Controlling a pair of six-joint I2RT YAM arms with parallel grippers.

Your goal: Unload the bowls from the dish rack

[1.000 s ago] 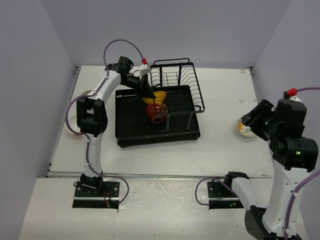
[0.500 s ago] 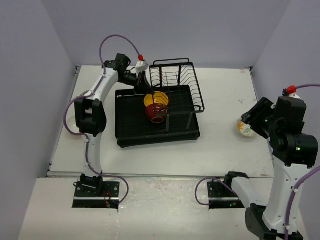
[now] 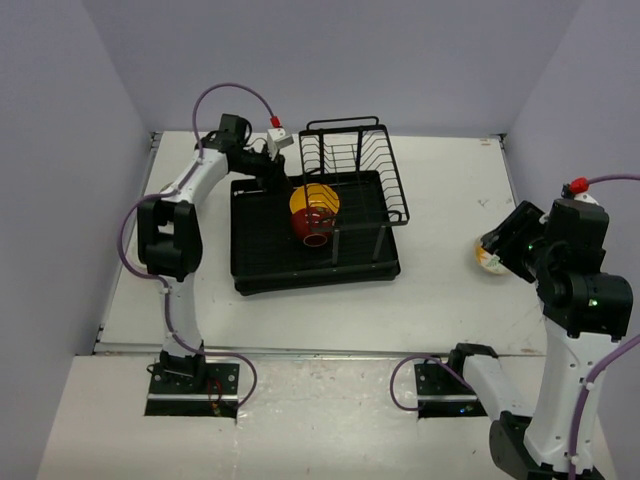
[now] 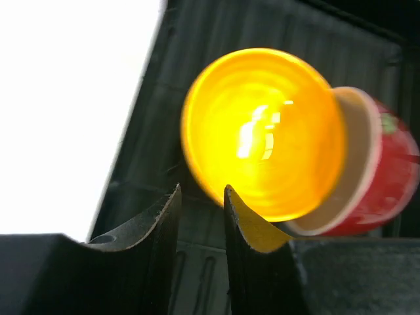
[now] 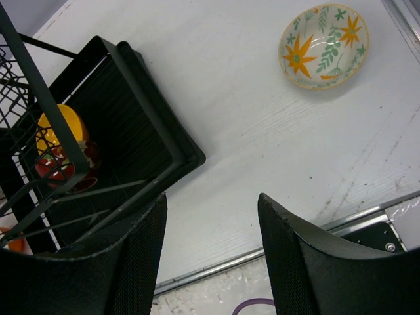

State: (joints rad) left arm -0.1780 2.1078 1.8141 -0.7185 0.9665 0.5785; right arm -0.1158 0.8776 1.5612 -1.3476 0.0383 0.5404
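The black dish rack (image 3: 262, 262) sits mid-table with its wire basket (image 3: 355, 160) at the back. A yellow bowl (image 3: 313, 199) stands tilted on edge in the tray, leaning on a glossy red bowl (image 3: 316, 229). My left gripper (image 3: 274, 178) hovers just left of them. In the left wrist view the yellow bowl (image 4: 262, 131) and red bowl (image 4: 387, 177) lie just beyond the left gripper (image 4: 200, 191), whose jaws are a narrow gap apart and empty. The flowered bowl (image 5: 323, 44) sits on the table. My right gripper (image 5: 211, 197) is open and empty above it (image 3: 502, 246).
An orange patch (image 5: 12, 244) shows through the rack wires at the right wrist view's lower left; I cannot tell what it is. The table's metal front edge (image 5: 275, 252) runs below the right gripper. Side walls close in left and right.
My left gripper has drawn back to the left, away from the yellow bowl, which now stands freer and more upright against the red bowl. The right arm has barely moved.
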